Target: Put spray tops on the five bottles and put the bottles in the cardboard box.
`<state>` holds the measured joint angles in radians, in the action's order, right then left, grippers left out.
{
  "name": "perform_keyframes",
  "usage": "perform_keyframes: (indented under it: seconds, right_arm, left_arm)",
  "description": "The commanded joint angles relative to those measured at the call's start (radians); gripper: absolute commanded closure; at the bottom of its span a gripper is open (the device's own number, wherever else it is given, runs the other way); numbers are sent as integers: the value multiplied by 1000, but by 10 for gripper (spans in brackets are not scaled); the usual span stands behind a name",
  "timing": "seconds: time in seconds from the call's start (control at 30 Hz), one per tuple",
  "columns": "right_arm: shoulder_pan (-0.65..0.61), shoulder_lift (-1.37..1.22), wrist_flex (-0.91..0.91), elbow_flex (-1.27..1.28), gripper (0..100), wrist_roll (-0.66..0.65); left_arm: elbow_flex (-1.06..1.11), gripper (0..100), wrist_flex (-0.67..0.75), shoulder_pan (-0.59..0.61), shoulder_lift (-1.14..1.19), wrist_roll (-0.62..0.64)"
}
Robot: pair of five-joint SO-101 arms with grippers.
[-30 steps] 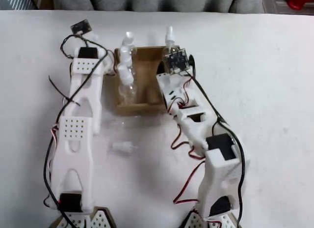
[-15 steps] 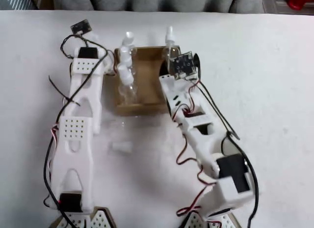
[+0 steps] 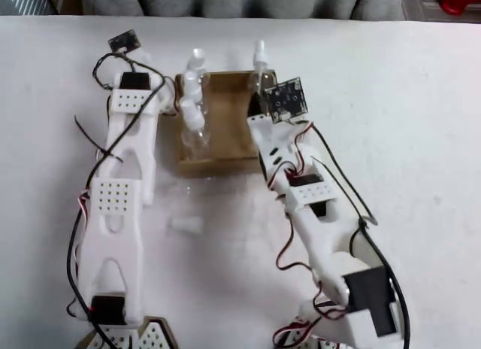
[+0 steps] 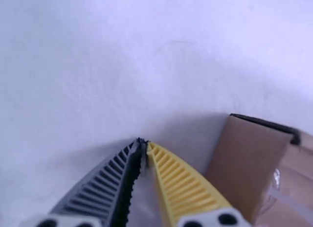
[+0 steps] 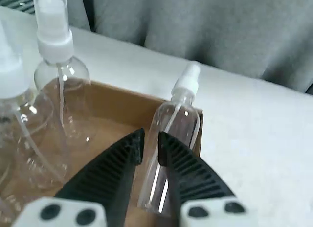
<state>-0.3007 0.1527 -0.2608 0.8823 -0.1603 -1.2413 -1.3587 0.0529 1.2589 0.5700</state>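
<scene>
Right claw (image 5: 150,140) is cracked open to a narrow slit and grips nothing. It sits at the right side of the cardboard box (image 3: 218,165), upper centre of the high view. A clear bottle (image 5: 172,129) with a white spray top stands upright just past its tips, at the box's upper right corner. More clear bottles (image 3: 194,101) with white tops line the box's left wall. Left claw (image 4: 143,144) is clenched empty, tips meeting, over the tabletop (image 3: 421,138) just beside the box's outer corner.
</scene>
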Motion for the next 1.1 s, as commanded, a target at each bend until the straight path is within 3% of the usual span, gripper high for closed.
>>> perform_keyframes:
  seconds: [0.0,0.17,0.33,0.6,1.07]
  right_arm:
    - [4,114,248,-74,984,-2]
    - [4,199,711,-230,983,2]
    - [4,196,958,-374,983,6]
    - [-28,82,1112,-485,983,6]
    - [-27,-216,1113,-621,983,3]
  left_arm:
    - [-20,976,26,-65,2,5]
    - [-20,976,26,-64,2,5]
    - [-20,976,25,-64,2,5]
    - [-20,976,23,-64,2,5]
    - [-20,976,26,-64,2,3]
